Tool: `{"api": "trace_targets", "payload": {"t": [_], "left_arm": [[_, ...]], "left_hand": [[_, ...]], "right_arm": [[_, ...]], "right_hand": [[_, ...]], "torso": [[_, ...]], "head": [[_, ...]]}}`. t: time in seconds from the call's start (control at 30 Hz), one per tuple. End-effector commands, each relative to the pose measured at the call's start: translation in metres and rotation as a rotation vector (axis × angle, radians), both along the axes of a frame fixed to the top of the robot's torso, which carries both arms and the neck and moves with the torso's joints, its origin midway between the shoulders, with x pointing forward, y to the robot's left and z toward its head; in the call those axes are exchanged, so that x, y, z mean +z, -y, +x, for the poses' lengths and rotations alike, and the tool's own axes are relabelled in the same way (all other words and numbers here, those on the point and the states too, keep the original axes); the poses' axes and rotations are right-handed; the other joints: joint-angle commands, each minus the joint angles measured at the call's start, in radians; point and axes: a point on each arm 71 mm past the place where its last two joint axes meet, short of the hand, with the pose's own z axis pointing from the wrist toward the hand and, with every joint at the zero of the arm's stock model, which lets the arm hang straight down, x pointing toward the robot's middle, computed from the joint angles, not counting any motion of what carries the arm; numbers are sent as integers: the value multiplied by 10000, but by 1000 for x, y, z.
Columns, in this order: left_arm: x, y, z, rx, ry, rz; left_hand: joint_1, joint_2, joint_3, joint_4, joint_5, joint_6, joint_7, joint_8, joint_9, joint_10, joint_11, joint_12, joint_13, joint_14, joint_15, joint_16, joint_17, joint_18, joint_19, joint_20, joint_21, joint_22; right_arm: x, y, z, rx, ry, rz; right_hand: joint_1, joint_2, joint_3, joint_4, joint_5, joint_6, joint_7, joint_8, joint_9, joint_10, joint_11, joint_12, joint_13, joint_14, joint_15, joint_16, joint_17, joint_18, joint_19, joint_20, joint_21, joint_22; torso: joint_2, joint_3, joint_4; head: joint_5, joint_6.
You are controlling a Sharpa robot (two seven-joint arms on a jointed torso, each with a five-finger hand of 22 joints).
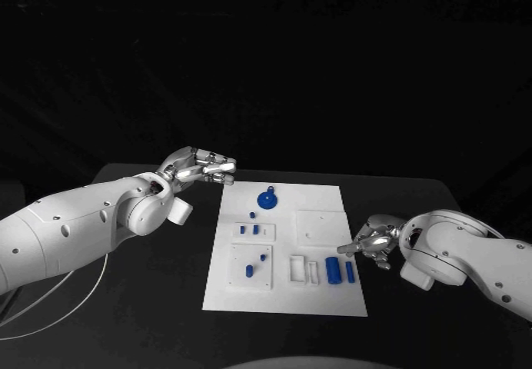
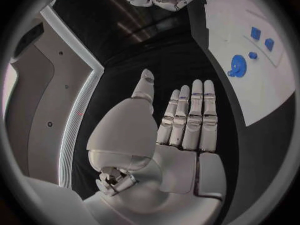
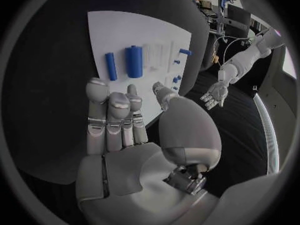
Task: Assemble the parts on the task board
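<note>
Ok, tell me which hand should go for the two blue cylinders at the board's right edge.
Right. The right hand hovers nearly closed just beside the two blue cylinders, while the left hand is off the task board near its far left corner.

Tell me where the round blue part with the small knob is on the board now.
In the head view, the round blue part lies on the far end of the task board, nearer its left edge, just beyond the small blue pegs and close to the left hand.

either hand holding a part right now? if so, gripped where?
Nothing held. Left hand is open and right hand nearly closed, both beside the task board; blue parts lie on it.
</note>
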Motion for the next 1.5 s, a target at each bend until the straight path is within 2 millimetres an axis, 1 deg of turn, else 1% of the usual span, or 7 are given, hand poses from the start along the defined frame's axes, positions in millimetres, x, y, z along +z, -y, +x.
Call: {"api": "trace_targets", "payload": {"t": [0.03,0.17,0.67,1.03,1.23,1.43,1.5], "left_arm": [[2,4,-2,-407,93,-291],[1,5,-3,-502,51,-310],[-1,7,-4,-790,-83,-202],[-1,7,-5,-930,-100,-263],[-1,7,-5,-949,-120,-264],[-1,6,-5,-925,-143,-239],[-1,6,-5,-932,-153,-236]], "left_hand": [[67,102,-146,20,-9,-59,2,27,4,-53,7,-12,10,-48,28,-27,14,-21,52,31,-14,-131],[70,106,-153,21,-9,-58,2,27,4,-53,7,-12,10,-48,28,-27,14,-21,53,32,-14,-138],[81,39,-251,163,-14,-224,64,23,1,-236,64,-14,9,-156,66,-26,9,-13,110,67,29,-793],[28,64,-295,254,-18,-174,45,24,5,-211,55,-13,9,-150,58,-26,-1,-42,141,45,30,-898],[22,72,-297,261,-18,-183,46,20,3,-213,54,-13,9,-151,59,-26,-1,-44,140,46,29,-902],[21,71,-309,266,-18,-201,53,21,3,-222,57,-13,8,-153,60,-25,-1,-46,140,45,28,-913],[21,71,-309,266,-18,-201,53,21,3,-222,57,-13,8,-153,60,-25,-1,-46,140,45,28,-913]], "right_arm": [[-8,-1,-8,472,-825,-597],[-14,-6,-11,694,-994,-733],[-36,-24,-12,705,-963,-789],[-47,-36,-9,448,-705,-792],[-50,-45,-10,462,-657,-618],[-52,-51,-10,587,-618,-651],[-53,-51,-10,628,-516,-806]], "right_hand": [[-77,-27,60,-24,26,60,-26,-18,70,78,7,-90,145,96,13,66,119,-66,428,27,88,112],[-110,-20,86,-41,24,22,-17,-24,87,84,15,-135,240,109,18,80,203,-72,441,33,143,210],[-152,-113,-33,-62,-47,-58,6,-19,47,66,34,-207,441,113,27,27,309,-66,449,40,260,447],[-192,-217,-227,101,-60,-56,3,-17,-78,121,23,-248,517,134,6,-9,387,-97,473,4,304,546],[-163,-300,-700,437,-58,-76,-2,-14,-139,131,22,-277,565,147,3,-28,438,-103,481,-2,323,613],[2,-329,-784,618,-59,-98,9,-18,-185,129,28,-324,608,157,6,-58,487,-103,480,-3,307,678],[149,-348,-751,490,-60,-103,16,-14,-191,130,28,-326,615,158,7,-61,494,-104,480,0,312,690]], "torso": [[-3,-15,27],[5,-11,10],[29,23,15],[24,2,18],[22,4,39],[14,2,31],[15,-2,35]], "head": [[-26,-46],[-49,-86],[103,-122],[183,-139],[171,-156],[186,-159],[174,-158]]}}
